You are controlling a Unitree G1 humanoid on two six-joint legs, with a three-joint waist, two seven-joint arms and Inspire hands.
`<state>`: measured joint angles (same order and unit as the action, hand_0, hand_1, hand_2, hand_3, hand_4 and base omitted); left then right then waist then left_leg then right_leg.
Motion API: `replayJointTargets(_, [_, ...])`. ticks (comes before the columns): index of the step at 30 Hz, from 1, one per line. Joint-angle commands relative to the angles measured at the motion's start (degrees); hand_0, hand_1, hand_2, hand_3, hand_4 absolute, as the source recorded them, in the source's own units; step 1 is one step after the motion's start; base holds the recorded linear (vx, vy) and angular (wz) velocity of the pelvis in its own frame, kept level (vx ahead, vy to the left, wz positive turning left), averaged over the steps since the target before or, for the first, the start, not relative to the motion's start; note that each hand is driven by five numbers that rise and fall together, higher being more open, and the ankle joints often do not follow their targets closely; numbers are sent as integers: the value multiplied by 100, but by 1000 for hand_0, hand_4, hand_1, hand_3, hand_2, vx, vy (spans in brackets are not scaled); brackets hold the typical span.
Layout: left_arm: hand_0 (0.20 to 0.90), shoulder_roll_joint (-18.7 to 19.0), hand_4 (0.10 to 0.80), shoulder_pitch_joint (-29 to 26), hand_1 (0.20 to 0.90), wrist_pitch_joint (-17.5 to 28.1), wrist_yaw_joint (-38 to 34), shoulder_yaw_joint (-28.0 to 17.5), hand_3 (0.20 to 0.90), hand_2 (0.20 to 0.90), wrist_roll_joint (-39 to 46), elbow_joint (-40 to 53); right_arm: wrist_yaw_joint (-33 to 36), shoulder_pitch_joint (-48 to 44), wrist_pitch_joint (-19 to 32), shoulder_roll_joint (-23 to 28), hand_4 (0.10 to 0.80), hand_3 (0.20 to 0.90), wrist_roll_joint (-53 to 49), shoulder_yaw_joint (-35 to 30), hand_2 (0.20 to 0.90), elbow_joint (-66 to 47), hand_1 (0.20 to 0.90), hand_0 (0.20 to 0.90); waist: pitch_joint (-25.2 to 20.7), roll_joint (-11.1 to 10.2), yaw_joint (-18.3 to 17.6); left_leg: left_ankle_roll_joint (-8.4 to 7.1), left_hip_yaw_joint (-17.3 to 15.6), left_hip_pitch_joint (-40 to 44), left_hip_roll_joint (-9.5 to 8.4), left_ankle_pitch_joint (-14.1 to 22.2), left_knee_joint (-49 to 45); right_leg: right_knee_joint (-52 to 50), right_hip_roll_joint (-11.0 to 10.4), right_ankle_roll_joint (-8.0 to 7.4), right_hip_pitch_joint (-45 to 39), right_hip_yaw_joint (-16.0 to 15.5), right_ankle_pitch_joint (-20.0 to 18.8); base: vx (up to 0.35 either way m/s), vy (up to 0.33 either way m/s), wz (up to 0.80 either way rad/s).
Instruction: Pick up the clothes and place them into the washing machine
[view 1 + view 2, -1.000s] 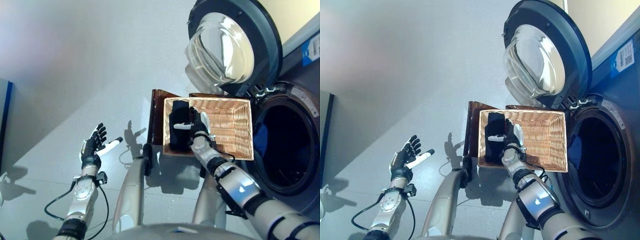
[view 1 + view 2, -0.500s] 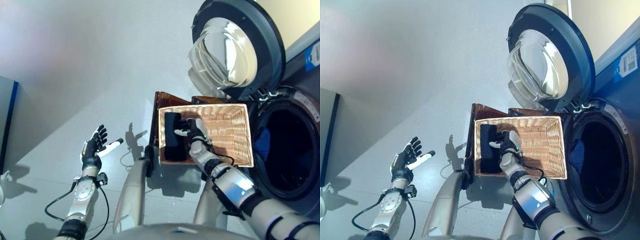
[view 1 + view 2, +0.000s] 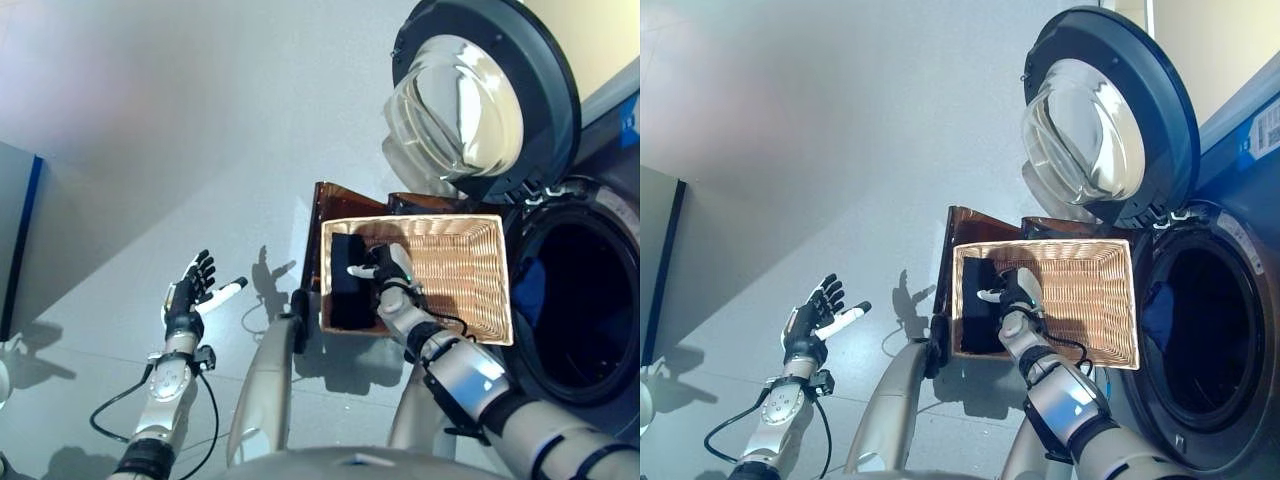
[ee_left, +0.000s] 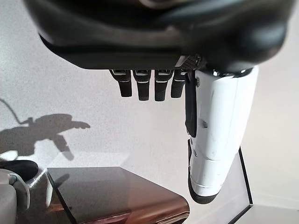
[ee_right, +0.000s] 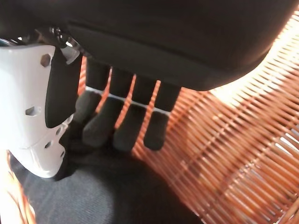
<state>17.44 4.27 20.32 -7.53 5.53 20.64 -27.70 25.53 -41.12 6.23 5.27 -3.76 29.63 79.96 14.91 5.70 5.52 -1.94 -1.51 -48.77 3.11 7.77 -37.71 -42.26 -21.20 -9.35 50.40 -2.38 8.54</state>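
Note:
A black cloth (image 3: 347, 288) lies bunched at the left end of a wicker basket (image 3: 470, 290). My right hand (image 3: 388, 270) reaches down into the basket, right beside it. In the right wrist view its fingers (image 5: 126, 126) are curled, tips resting on the black cloth (image 5: 103, 196), and the white-covered thumb (image 5: 32, 116) stands apart; nothing is gripped. My left hand (image 3: 188, 292) hovers open over the floor at the far left, empty. The washing machine drum (image 3: 585, 310) gapes at the right with a blue garment (image 3: 527, 290) inside.
The machine's round door (image 3: 480, 95) stands swung open above the basket. A dark brown stool (image 3: 335, 200) carries the basket, and its glossy top (image 4: 117, 196) shows in the left wrist view. Grey floor spreads to the left.
The whole view has shifted a little. My right hand has moved sideways in the basket against the black cloth. The left hand has not moved.

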Motion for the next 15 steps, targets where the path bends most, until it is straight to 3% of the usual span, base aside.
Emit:
replayJointTargets(1, [900,388,800,-57,900,356,-102,-323,900,900,-92,296,-98,-196,273,-209,800,900,78,141,900,-310,900,900,-11,-6,-1,60,-76,267,-99,412,-17,373,-51,66,-46,255,-691,0,0,0])
replayJointTargets(13, [900,369,800,-59,900,373,-134,-299,900,900,-16,210,-214,-93,371,-417,800,900,0,357,900,-593,900,900,34,-71,8,75,-88,350,-118,367,96,466,-58,53,-134,208,-763,-7,1,0])
replayJointTargets(15, [900,381,800,-94,900,399,-145,-241,900,900,-11,191,-170,-80,362,-380,800,900,19,342,900,-567,900,900,76,-106,-12,92,-123,465,-150,5,489,968,-88,90,-373,38,-1103,-66,-1,-1])
